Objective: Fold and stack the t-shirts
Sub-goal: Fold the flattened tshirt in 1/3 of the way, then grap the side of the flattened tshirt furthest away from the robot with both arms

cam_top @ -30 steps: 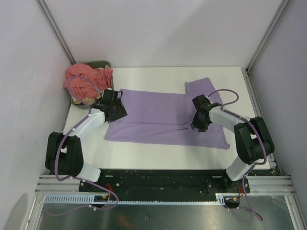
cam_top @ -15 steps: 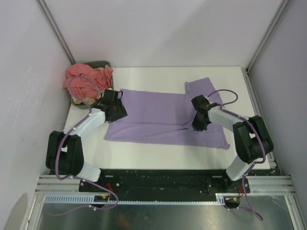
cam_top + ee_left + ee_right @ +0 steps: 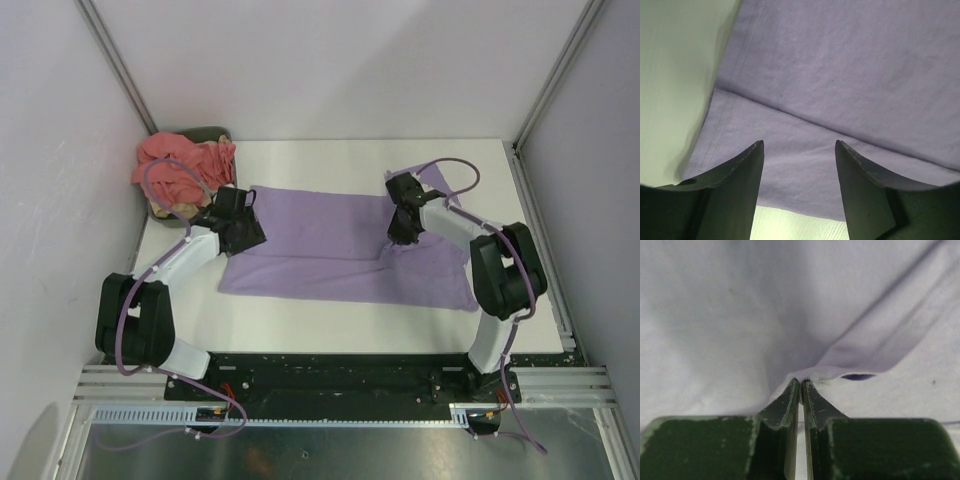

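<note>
A lavender t-shirt (image 3: 330, 245) lies spread on the white table, partly folded lengthwise; its fold line shows in the left wrist view (image 3: 840, 90). My left gripper (image 3: 243, 236) is open and empty over the shirt's left end (image 3: 799, 150). My right gripper (image 3: 400, 228) is shut on a pinched fold of the lavender shirt (image 3: 801, 380) near the sleeve (image 3: 430, 180) at the right. A heap of salmon-pink shirts (image 3: 180, 170) with a bit of tan cloth (image 3: 185, 208) sits in the bin at the far left.
The dark grey-green bin (image 3: 208, 135) stands at the back left corner against the wall. Bare white table (image 3: 320, 160) runs behind the shirt and along the front edge (image 3: 330, 325). Walls close in on both sides.
My right gripper has moved away from me and to the left, dragging the pinched fold of the lavender shirt with it. The left arm has not moved.
</note>
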Controlling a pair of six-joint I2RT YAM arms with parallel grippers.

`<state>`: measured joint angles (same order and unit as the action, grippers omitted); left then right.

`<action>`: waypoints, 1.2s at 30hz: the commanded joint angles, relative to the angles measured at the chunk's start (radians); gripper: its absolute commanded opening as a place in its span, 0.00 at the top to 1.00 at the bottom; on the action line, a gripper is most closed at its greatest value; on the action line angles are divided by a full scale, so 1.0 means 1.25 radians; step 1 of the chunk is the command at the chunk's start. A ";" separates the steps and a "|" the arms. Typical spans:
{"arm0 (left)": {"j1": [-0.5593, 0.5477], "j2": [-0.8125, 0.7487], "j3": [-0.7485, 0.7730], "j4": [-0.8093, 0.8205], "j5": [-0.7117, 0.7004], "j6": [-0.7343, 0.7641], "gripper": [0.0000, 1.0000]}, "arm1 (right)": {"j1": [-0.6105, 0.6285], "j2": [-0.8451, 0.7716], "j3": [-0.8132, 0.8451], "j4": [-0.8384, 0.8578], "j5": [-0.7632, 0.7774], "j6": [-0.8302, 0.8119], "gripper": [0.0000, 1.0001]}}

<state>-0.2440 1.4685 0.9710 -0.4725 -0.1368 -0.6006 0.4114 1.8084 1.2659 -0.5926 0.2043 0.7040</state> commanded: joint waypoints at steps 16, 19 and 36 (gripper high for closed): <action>-0.004 0.009 0.044 0.022 0.022 0.006 0.36 | 0.056 0.189 0.275 -0.042 0.122 -0.186 0.64; -0.004 0.044 0.094 0.027 0.008 0.000 0.34 | 0.044 0.175 0.293 -0.042 0.115 -0.198 0.53; 0.032 0.526 0.676 0.030 -0.174 0.107 0.39 | -0.043 -0.113 0.128 -0.017 0.018 -0.170 0.48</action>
<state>-0.2222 2.0384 1.7039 -0.4362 -0.2836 -0.5220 0.3645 1.7504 1.4673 -0.6193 0.2554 0.4789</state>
